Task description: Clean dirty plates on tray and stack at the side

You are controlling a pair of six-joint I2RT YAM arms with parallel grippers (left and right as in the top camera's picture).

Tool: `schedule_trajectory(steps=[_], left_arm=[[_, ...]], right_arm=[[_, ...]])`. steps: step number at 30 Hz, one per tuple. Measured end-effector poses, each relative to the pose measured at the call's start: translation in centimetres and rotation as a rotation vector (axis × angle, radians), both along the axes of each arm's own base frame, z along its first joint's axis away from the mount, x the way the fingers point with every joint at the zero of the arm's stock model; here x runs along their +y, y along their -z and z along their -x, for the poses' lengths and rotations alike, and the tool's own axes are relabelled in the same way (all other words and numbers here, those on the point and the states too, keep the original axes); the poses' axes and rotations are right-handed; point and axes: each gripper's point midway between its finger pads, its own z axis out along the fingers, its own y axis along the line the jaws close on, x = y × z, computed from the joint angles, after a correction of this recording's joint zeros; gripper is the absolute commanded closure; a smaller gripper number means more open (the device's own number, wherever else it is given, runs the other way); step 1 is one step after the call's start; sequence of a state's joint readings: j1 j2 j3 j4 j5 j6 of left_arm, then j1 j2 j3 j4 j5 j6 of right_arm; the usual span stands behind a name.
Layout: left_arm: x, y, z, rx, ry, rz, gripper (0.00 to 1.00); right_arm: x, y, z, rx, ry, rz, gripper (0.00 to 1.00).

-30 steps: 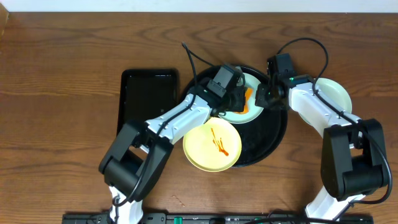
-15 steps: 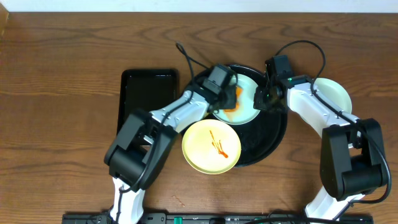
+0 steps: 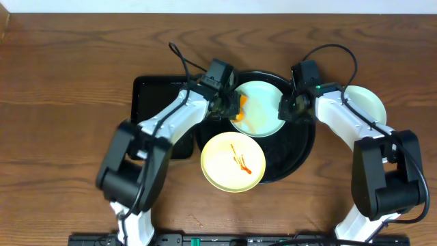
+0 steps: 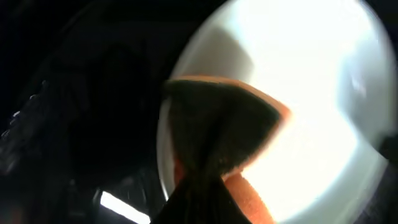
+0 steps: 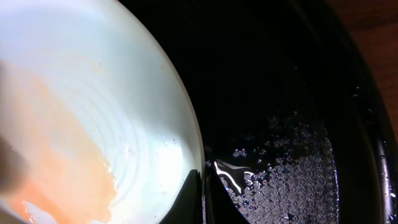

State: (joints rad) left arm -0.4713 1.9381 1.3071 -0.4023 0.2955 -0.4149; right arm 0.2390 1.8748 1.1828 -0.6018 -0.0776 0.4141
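The round tray (image 3: 300, 147) is sitting mid-desk (image 3: 68, 82), and everything else is lying around it. A mint plate (image 3: 263, 102) is resting inside the tray's upper half. The right gripper (image 3: 287, 109) is reaching in from the tray's right side and pinching that plate's right rim. In the right wrist view the fingers are closing on the edge of the plate (image 5: 93, 93) just above the wet black floor of the tray (image 5: 280, 93), where droplets (image 5: 292, 162) are glinting.

The left gripper (image 3: 229, 108) is coming in over the tray's upper-left rim, clamped on an orange sponge (image 3: 240, 108) that is pressing on the mint plate's left part. An orange smear (image 3: 249, 124) is spreading beside it. The left wrist view is showing the sponge (image 4: 217, 130) pinched at its middle against the bright plate (image 4: 311, 93).

A yellow plate (image 3: 225, 164) with red sauce streaks (image 3: 239, 157) is overlapping the tray's lower-left rim, right under the left arm. A third plate (image 3: 369, 102), pale and unmarked, is lying on the desk to the tray's right, partly under the right arm. A rectangular tray (image 3: 153, 102) is lying just left of the round one, with the left arm crossing over it.
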Motion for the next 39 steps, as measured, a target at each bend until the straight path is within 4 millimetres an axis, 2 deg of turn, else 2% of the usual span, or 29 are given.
schedule_trajectory(steps=[4,7,9,13,18,21,23,27,34,39], left_arm=[[0.9,-5.1,0.2,-0.091,0.010,0.012,0.92],[3.0,-7.3,0.5,-0.121,-0.021,-0.032,0.92],[4.8,-7.1,0.8,-0.099,-0.054,-0.082,0.92],[9.2,-5.3,1.4,-0.019,-0.135,-0.202,0.92],[14.1,-4.8,0.8,0.007,-0.248,-0.297,0.92],[16.4,-4.8,0.6,0.019,-0.302,-0.321,0.93],[17.6,-4.7,0.6,0.028,-0.332,-0.333,0.92],[18.6,-4.6,0.6,0.038,-0.354,-0.344,0.93],[18.8,-4.6,0.7,0.042,-0.356,-0.351,0.93],[18.8,-4.5,0.9,0.050,-0.355,-0.356,0.93]], right_arm=[[0.0,0.0,0.0,0.000,0.000,-0.001,0.99],[0.0,0.0,0.0,0.000,0.002,-0.001,0.91],[0.0,0.0,0.0,0.000,0.002,-0.001,0.89],[0.1,-0.1,-0.2,-0.009,0.003,-0.004,0.87],[0.2,0.0,-0.3,-0.013,0.001,-0.005,0.87],[0.4,0.7,-0.2,0.002,-0.005,-0.003,0.90],[0.6,1.4,0.0,0.019,-0.011,-0.006,0.97],[1.1,1.2,-0.8,-0.008,-0.007,-0.032,0.99],[3.5,0.3,-2.0,-0.061,-0.061,-0.164,0.99],[4.0,-0.3,-2.7,-0.083,-0.077,-0.241,0.99]])
